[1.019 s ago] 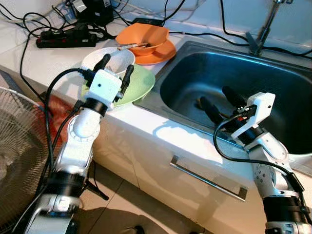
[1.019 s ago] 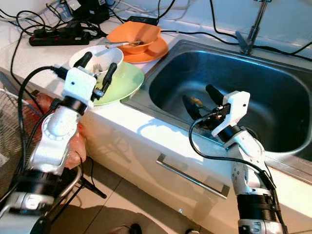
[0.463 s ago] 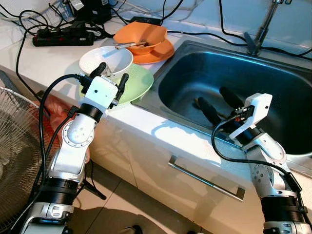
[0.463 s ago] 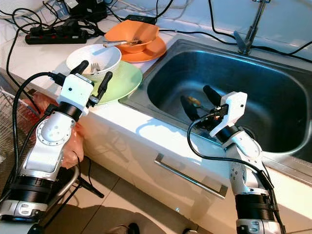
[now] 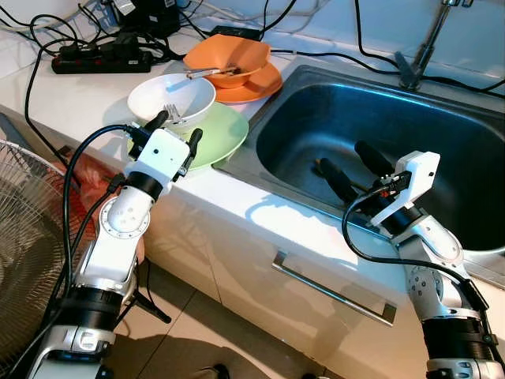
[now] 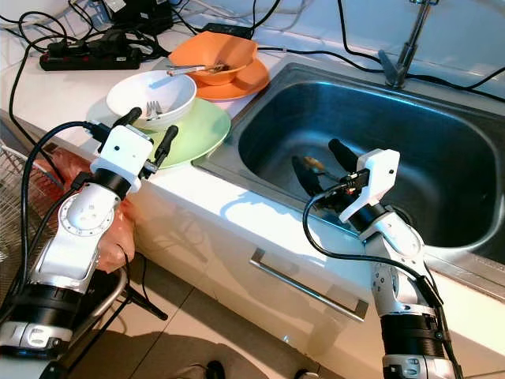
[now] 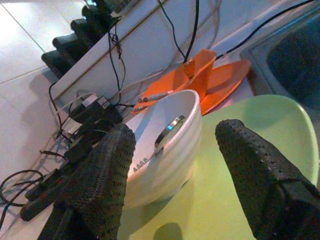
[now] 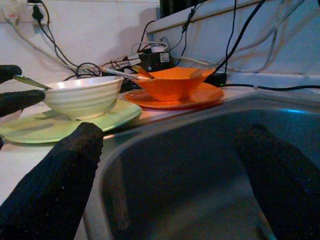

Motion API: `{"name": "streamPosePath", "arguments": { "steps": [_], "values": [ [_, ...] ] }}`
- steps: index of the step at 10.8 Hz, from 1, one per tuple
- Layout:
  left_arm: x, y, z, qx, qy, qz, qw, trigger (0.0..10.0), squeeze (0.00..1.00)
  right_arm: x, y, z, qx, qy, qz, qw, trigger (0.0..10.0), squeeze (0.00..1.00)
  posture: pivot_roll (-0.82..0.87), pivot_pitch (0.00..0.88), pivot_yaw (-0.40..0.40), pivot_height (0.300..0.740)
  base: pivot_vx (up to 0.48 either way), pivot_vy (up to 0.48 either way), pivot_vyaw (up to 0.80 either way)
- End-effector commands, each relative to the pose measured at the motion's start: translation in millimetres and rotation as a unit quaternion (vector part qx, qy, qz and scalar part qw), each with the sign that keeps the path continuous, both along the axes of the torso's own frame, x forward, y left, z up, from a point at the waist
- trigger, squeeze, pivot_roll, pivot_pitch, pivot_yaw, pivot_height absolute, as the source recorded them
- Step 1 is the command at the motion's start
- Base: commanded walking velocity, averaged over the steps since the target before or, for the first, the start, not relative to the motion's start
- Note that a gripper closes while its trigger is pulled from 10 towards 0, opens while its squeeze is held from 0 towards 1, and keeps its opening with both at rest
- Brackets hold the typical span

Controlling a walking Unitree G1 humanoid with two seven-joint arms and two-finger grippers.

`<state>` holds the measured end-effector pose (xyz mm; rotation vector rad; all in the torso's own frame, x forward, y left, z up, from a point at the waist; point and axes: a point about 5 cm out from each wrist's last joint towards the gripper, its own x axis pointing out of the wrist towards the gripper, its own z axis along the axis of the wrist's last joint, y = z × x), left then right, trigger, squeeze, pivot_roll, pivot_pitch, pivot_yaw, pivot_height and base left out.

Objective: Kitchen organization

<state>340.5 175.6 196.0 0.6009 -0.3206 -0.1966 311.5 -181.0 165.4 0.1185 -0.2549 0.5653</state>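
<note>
1. Now the sink [image 5: 442, 118] takes up most of the desk [image 5: 87, 95], and the right gripper [image 5: 347, 162] hangs over its near wall just as it did a second ago, jaws spread wide and holding nothing. A small yellowish thing lies on the sink floor beyond its fingers; I cannot tell what it is.
2. Left of the sink, the green plate [image 5: 221, 130] lies at the desk's front edge with the white bowl [image 5: 170, 99] resting on its far part. Neither has shifted.
3. Behind them the orange bowl [image 5: 229, 59] sits on an orange plate [image 5: 264, 85], untouched.
4. What has changed is the left gripper [image 5: 175, 130]: over the last second it has dropped lower and drawn back toward the desk's edge, so it is now at the plate's near rim, jaws wide and empty, pointing at the white bowl.
5. A fork [image 5: 171, 113] leans in the white bowl.
6. My judgement: the left arm is lining up for the bowl or plate, and nothing has yet been moved.
</note>
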Motion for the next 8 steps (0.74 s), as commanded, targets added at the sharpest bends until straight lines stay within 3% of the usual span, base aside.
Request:
{"name": "streamPosePath", "arguments": {
  "steps": [1,8],
  "values": [
    [3.2,0.9,1.7,0.009,0.001,0.006,1.000,10.0,0.00,-3.1,0.2,-19.0,0.006,0.033,-0.001,0.999,10.0,0.00,0.03,0.116,0.095,0.740,0.000,0.000,0.00],
    [15.1,-2.0,3.3,0.001,-0.008,0.017,1.000,9.8,0.00,-2.8,1.7,-18.0,0.005,0.031,0.000,1.000,10.0,0.00,0.01,0.092,0.094,0.740,0.000,0.000,0.00]
  ]
}}
